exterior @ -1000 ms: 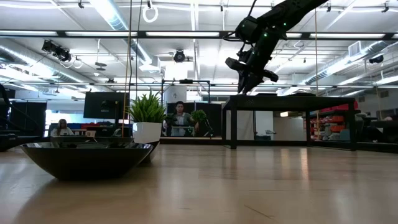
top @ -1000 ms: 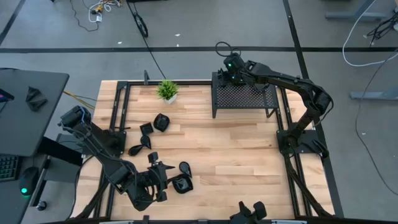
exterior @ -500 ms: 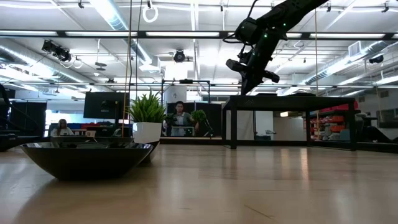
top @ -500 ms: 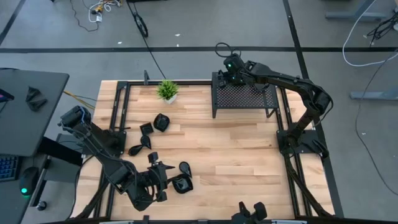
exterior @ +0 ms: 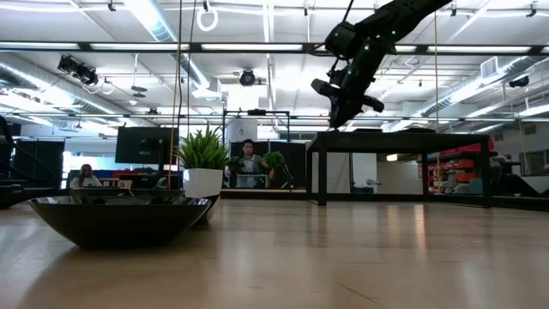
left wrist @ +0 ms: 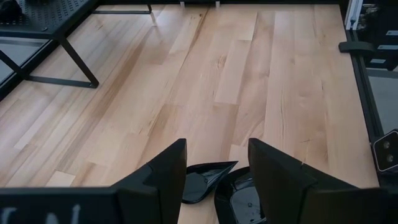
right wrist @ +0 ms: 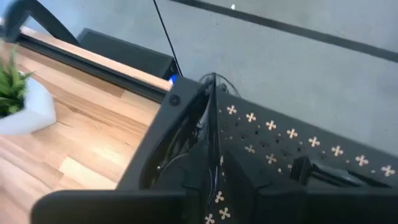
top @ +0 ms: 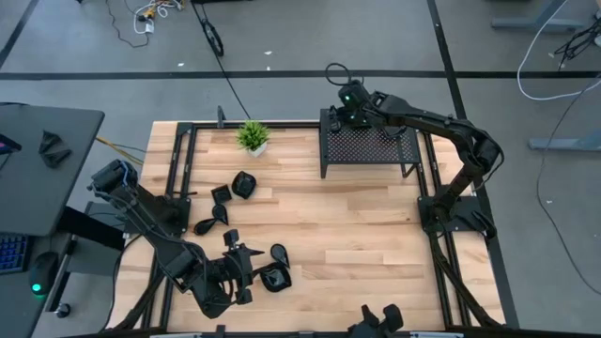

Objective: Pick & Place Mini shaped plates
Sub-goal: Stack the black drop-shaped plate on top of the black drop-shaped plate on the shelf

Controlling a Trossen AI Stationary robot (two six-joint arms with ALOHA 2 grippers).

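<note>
Though tiny, glossy blk plates (mixed)

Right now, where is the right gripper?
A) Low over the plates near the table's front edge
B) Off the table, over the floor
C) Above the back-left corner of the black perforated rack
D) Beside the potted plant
C: in the high view the right gripper sits over the back-left corner of the black perforated rack, away from the potted plant.
</note>
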